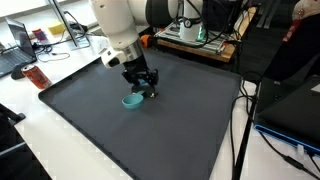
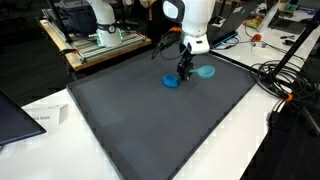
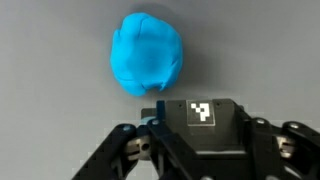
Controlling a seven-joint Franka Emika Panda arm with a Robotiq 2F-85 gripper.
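Note:
My gripper (image 3: 198,128) is shut on a black block (image 3: 202,112) that bears a white-and-black square marker on its top face. In the wrist view a crumpled bright blue object (image 3: 148,55) lies on the grey mat just beyond the block, apart from it. Both exterior views show the gripper (image 1: 143,82) (image 2: 185,68) low over the dark mat (image 1: 150,140), with the blue object (image 1: 133,99) (image 2: 172,82) right beside it. A teal scoop is held up over the mat on the gripper's other side. The fingertips are hidden by the block.
The mat (image 2: 150,130) covers a white table. A laptop (image 1: 15,45) and a red item (image 1: 37,77) sit off the mat's edge. Equipment on a wooden bench (image 1: 195,35) stands behind the arm. My arm's base (image 2: 100,25) and cables (image 2: 290,85) flank the mat.

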